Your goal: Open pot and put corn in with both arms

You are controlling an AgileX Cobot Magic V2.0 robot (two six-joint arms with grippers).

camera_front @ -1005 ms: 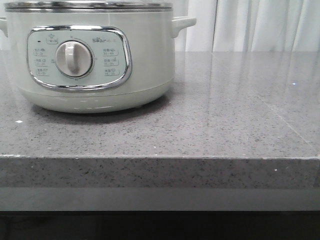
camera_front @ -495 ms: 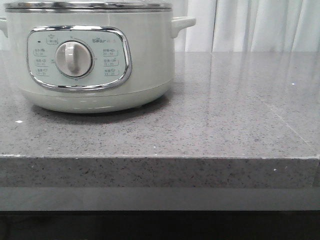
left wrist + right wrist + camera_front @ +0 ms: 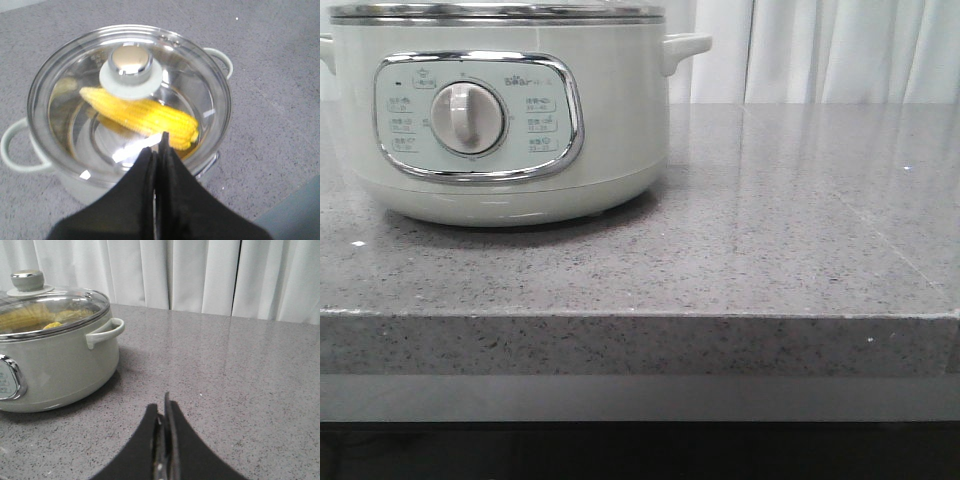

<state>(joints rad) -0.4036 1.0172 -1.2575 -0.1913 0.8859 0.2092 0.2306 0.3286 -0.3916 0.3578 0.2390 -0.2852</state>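
Observation:
The pale grey-green pot (image 3: 610, 110) stands at the left of the grey counter, its control panel and cream dial (image 3: 467, 117) facing me. Its glass lid (image 3: 65, 95) with a round knob (image 3: 131, 62) sits on the pot. The yellow corn (image 3: 150, 116) lies inside the pot under the lid; it also shows through the glass in the right wrist view (image 3: 25, 317). My left gripper (image 3: 159, 145) is shut and empty, above the pot's rim. My right gripper (image 3: 162, 407) is shut and empty, low over the counter to the right of the pot (image 3: 65, 370).
The speckled grey counter (image 3: 770, 230) stretches right of the pot to a front edge (image 3: 640, 315). White curtains (image 3: 200, 275) hang behind the counter. The pot's side handles (image 3: 106, 332) stick out.

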